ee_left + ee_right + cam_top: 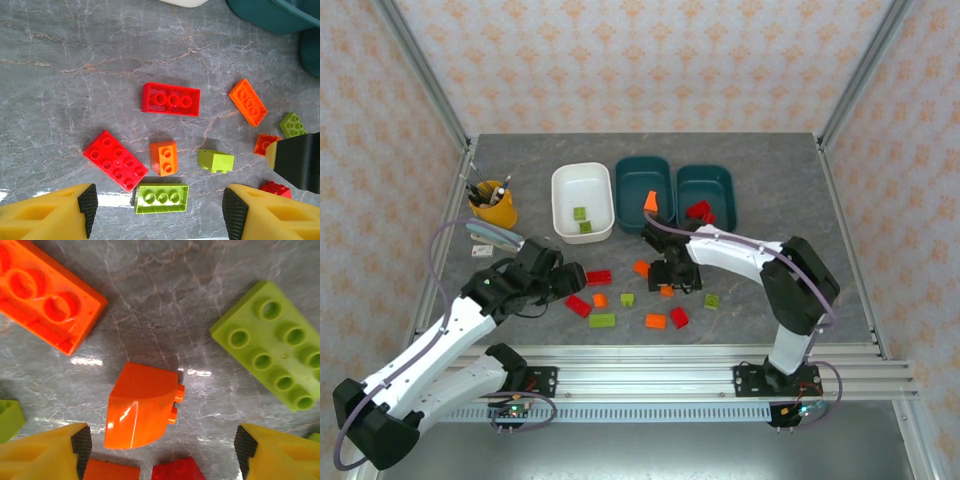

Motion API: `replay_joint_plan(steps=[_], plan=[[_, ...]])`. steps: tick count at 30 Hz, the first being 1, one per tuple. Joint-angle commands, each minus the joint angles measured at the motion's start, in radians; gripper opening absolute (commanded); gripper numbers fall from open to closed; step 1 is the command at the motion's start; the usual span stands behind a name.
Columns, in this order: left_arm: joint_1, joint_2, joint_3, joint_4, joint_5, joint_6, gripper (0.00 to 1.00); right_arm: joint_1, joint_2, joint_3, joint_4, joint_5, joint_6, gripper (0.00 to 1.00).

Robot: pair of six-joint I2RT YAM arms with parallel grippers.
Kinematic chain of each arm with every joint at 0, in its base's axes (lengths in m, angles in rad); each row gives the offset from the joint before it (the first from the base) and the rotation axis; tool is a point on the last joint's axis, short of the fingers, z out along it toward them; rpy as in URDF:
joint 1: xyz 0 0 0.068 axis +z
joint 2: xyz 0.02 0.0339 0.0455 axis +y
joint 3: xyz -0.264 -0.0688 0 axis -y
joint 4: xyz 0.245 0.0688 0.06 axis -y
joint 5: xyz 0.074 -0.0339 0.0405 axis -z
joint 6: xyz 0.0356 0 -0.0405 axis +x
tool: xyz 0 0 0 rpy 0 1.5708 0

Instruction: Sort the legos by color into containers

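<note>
Two grippers, both with fingers spread. On the grey table (160, 300), the right gripper (162, 445) brackets a curved orange brick (142, 407) lying on its side, a red brick (177, 472) just beside; the left gripper (161, 206) hovers higher up, around no brick. Risk: the rounded face may slip from closing pads, or the red neighbour be pinched along.

legos (602, 320) clustered centre, open table (790, 190) far right

Looks down from high behind the arm bases (775, 380) over the whole bench (770, 150). From the left wrist, faces down at a slant, near loose legos (170, 99) mid-bench. From the right wrist, even nearer, over that same scatter.
</note>
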Motion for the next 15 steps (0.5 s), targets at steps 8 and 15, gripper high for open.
replay_joint_plan(steps=[8,15], plan=[[-0.008,-0.040,-0.020,-0.010,0.008,-0.018,0.70,0.006,0.079,-0.023,0.105,0.020,0.126,0.49],[-0.008,-0.051,-0.012,-0.001,0.005,-0.023,0.70,0.007,0.048,-0.005,0.088,0.058,0.113,0.28]])
